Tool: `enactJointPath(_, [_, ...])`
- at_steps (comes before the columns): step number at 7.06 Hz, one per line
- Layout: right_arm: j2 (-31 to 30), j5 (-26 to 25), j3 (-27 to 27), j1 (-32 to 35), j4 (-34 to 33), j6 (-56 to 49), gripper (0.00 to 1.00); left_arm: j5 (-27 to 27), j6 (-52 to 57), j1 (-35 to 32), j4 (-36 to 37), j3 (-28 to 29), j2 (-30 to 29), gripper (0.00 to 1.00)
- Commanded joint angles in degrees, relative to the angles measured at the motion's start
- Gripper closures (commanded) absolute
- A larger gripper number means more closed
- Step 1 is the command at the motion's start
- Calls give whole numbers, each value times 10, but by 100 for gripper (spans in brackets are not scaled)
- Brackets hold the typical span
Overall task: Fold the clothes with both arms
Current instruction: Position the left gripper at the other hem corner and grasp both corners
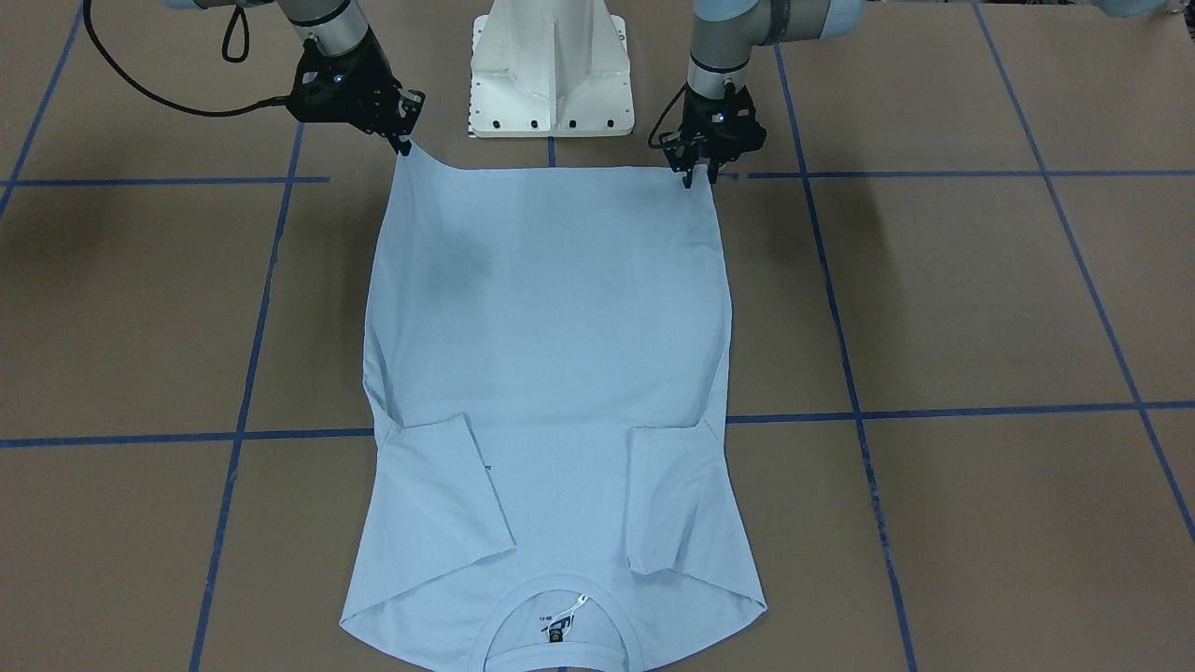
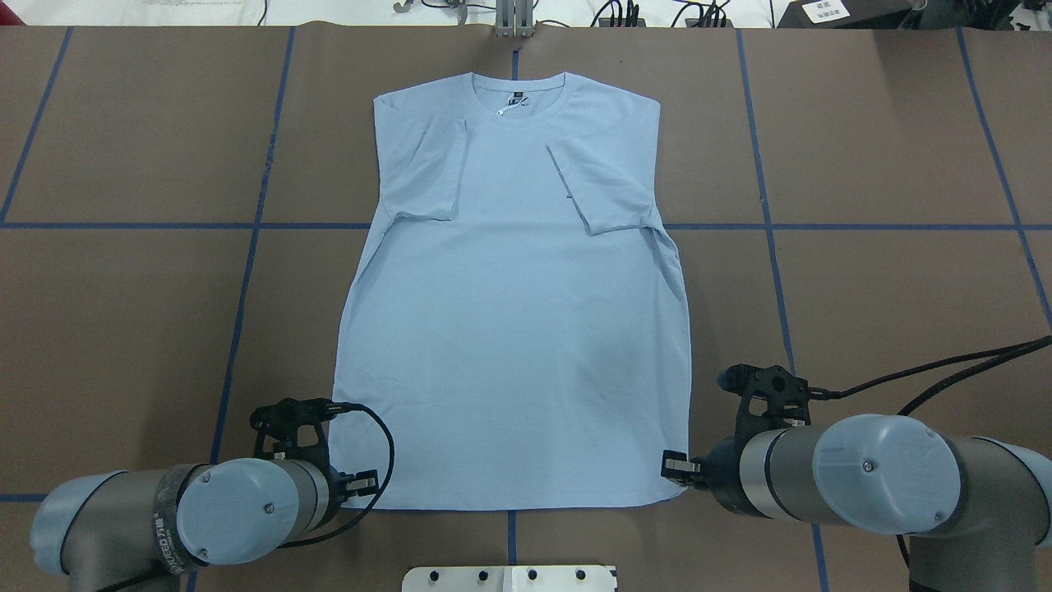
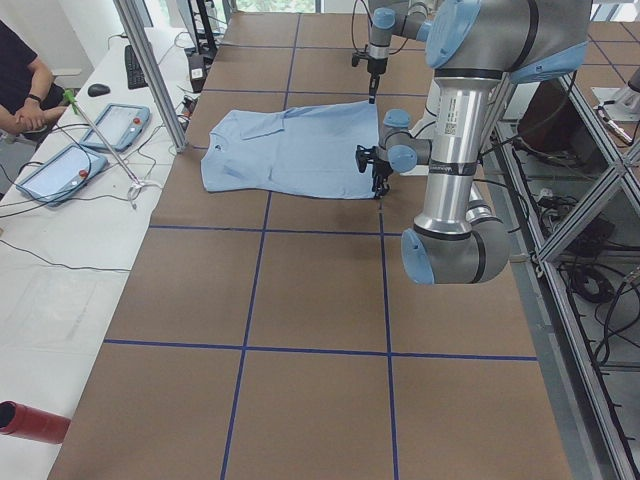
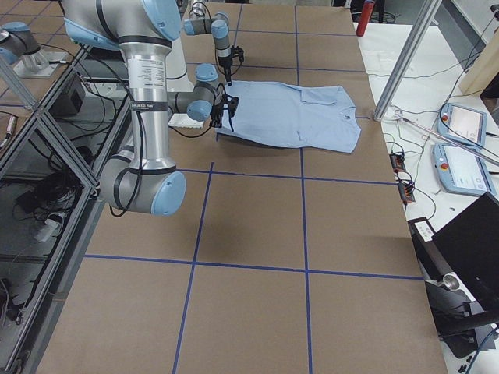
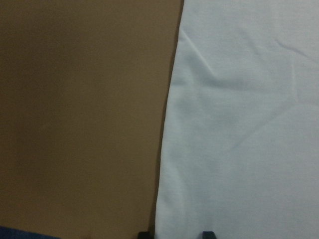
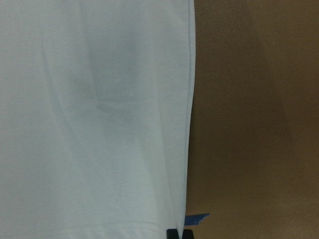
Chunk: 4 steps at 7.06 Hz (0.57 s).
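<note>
We see the pale blue T-shirt (image 1: 551,373) lying flat on the brown table (image 1: 980,308), near the middle, with its hem toward the robot's white pedestal base (image 1: 549,70) and its collar (image 2: 519,99) toward the far edge. Both short sleeves are folded inward over the chest. Inside the collar sits a small black neck label (image 1: 555,636) with a white tag and string beside it; any writing on them is too small for us to read. No chest print shows apart from a tiny dark mark at the edge of one folded sleeve. The left gripper (image 1: 695,173) stands at the hem corner on the robot's left, its fingers pointing down and narrowly parted, with the cloth edge lying between the two tips in the left wrist view; we cannot tell whether they pinch it. The right gripper (image 1: 403,145) is at the other hem corner, which rises slightly into a small peak at its tips, the fingers drawn close together on the fabric there. Blue tape lines (image 1: 934,412) divide the table into squares. On the left arm's grey sleeve we can make out partial white lettering, not legible in full. In the left side view a person (image 3: 22,85) sits at a white bench with tablets (image 3: 62,172), and a red cylinder (image 3: 30,422) lies near the table's corner.
</note>
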Motion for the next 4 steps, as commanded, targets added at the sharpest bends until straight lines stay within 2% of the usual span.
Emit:
enactJointPath(1, [0, 0, 0, 0, 0, 0, 100, 0, 0, 3, 0, -1, -1, 53])
enactJointPath(4, [0, 0, -1, 1, 0, 0, 100, 0, 0, 6, 1, -2, -1, 54])
